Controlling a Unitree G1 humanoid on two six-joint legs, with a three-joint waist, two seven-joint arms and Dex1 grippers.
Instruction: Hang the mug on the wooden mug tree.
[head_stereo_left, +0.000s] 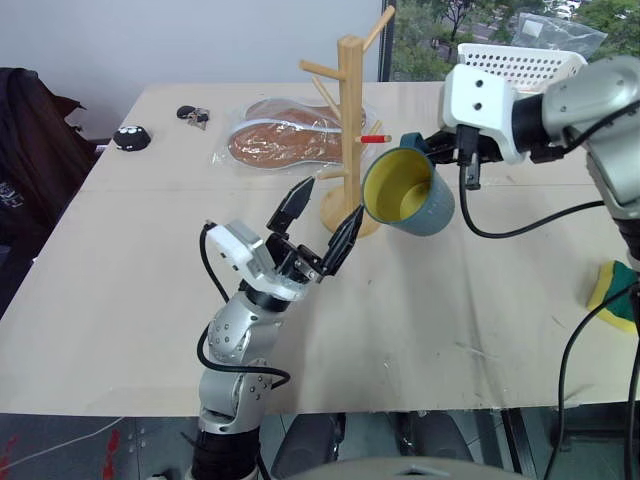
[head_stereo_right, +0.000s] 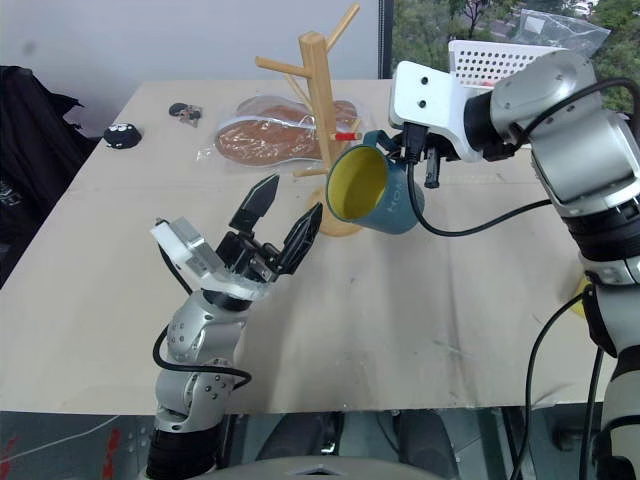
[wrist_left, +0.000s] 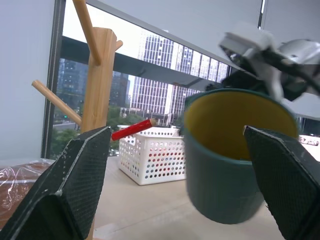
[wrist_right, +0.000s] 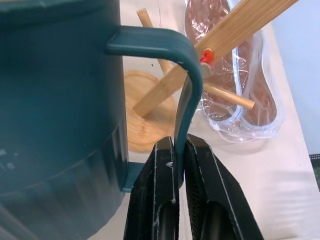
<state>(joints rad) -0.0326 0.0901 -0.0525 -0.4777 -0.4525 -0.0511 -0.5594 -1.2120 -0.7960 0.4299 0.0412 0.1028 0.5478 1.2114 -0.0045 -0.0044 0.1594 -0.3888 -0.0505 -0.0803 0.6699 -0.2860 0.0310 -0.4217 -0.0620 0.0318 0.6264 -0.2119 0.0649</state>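
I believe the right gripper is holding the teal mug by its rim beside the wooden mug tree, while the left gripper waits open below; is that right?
Not quite: the right gripper holds the mug by its loop handle, not its rim. The right wrist view shows the two black fingers shut on the handle's strap. The rest stands: the mug is beside the wooden mug tree, and the left gripper waits open below.

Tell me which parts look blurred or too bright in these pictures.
Left wrist view: the mug and right gripper are motion-blurred, the window bright behind the wooden mug tree. Right wrist view: the mug's handle is sharp.
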